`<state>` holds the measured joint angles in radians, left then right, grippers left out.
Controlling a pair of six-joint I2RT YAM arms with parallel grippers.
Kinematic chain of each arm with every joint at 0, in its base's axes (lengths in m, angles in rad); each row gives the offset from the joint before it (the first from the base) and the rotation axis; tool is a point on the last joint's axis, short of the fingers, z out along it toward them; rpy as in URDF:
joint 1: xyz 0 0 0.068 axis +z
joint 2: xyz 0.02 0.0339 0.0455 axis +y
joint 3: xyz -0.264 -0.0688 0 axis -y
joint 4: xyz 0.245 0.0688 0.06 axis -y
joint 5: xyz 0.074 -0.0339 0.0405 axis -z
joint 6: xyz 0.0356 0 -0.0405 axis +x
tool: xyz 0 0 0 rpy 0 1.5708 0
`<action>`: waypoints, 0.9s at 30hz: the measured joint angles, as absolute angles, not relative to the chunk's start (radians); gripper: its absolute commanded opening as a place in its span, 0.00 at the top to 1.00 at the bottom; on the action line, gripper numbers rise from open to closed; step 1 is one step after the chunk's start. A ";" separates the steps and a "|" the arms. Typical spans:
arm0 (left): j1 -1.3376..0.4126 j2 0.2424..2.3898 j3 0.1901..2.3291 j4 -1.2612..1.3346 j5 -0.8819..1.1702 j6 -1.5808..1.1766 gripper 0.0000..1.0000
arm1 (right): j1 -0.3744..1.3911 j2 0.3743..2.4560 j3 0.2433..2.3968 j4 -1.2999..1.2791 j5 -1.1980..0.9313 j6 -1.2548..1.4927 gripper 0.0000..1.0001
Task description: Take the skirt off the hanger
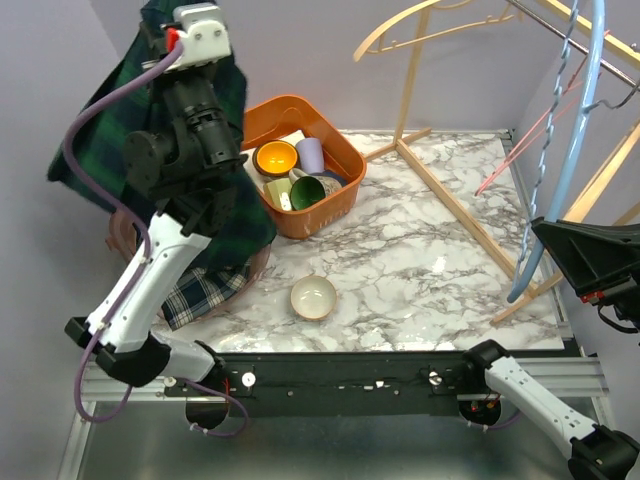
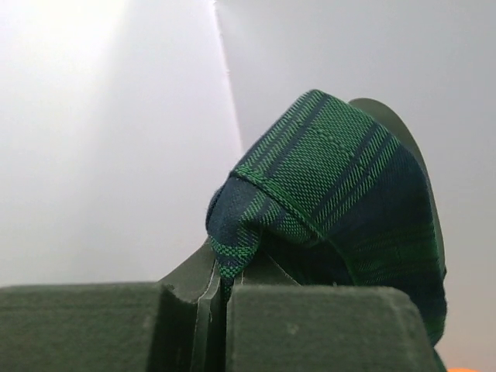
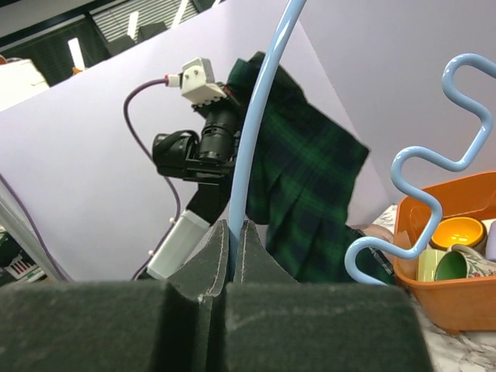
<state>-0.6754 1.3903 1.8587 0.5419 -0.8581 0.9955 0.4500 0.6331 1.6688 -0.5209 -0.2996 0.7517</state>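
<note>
1. Skirt [image 1: 100, 140]: the green plaid cloth hangs in the upper left of the top view, raised above the counter [image 1: 420, 250]. Its lower folds drop behind my left arm, just beside the basket [image 1: 335, 195].
2. My left end effector [image 2: 222, 283] is clamped on a fold of the skirt's edge, with the fabric bunched over the tips.
3. My right end effector [image 3: 235, 232] is clamped on the wire of the blue hanger [image 1: 575, 150], which stands at the right edge of the top view, well apart from the skirt.
4. Done, as I judge it: no cloth shows on the hanger, so the two are separated. In the right wrist view the wire crosses the skirt, but only by line of sight.
5. Left: probably only laying the skirt down and letting go. I cannot tell whether its hem touches the counter.
</note>
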 measured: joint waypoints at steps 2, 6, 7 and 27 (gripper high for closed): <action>-0.640 1.343 1.804 0.553 -0.869 0.994 1.00 | 0.450 0.630 1.653 -0.512 -0.296 0.748 0.99; -0.530 1.276 1.674 0.591 -0.910 0.995 1.00 | 0.450 0.622 1.601 -0.507 -0.289 0.747 0.99; -0.504 1.272 1.650 0.599 -0.917 0.995 1.00 | 0.450 0.622 1.591 -0.511 -0.287 0.747 0.99; -0.200 1.249 1.355 0.384 -1.079 0.760 1.00 | 0.450 0.621 1.504 -0.493 -0.259 0.733 0.99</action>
<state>-0.2005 1.2488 1.3552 0.3836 -1.0794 0.7605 0.4496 0.6212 1.5040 -0.4931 -0.2588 0.7326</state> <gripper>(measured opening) 0.049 0.023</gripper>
